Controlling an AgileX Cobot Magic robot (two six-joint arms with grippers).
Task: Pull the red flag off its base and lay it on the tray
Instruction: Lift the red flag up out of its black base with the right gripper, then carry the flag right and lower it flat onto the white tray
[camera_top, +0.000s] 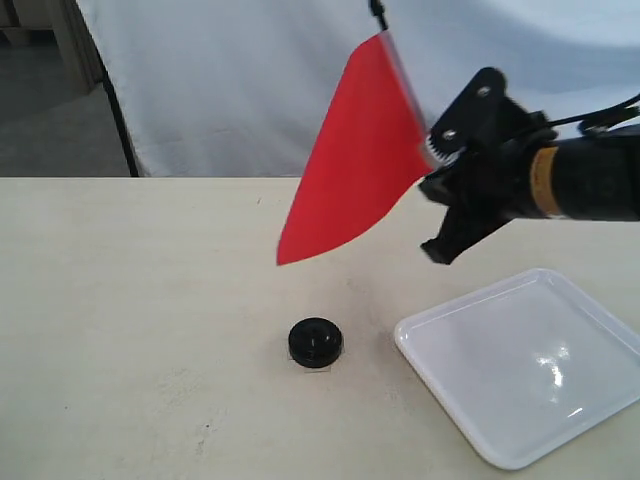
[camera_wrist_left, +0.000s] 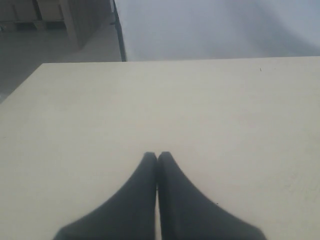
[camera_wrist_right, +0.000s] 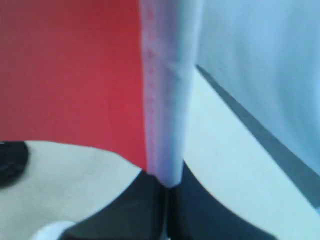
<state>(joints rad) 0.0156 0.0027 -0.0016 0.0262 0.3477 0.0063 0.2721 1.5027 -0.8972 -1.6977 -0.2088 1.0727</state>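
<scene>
The red flag (camera_top: 350, 160) hangs in the air, tilted, its black tip at the top of the exterior view. My right gripper (camera_top: 432, 152) is shut on its stick just below the cloth. Up close, the red cloth (camera_wrist_right: 70, 75) and its white edge (camera_wrist_right: 167, 100) fill the right wrist view above the closed gripper (camera_wrist_right: 167, 182). The black round base (camera_top: 316, 342) sits alone on the table, below and left of the flag; its edge (camera_wrist_right: 11, 161) shows in the right wrist view. The white tray (camera_top: 530, 365) lies to the base's right. My left gripper (camera_wrist_left: 157, 156) is shut on nothing over bare table.
A pale wooden table (camera_top: 120, 330) carries everything. A white cloth backdrop (camera_top: 220, 80) hangs behind the far edge, with a dark pole (camera_top: 120, 110) at its left. The tray reaches the right edge of the exterior view.
</scene>
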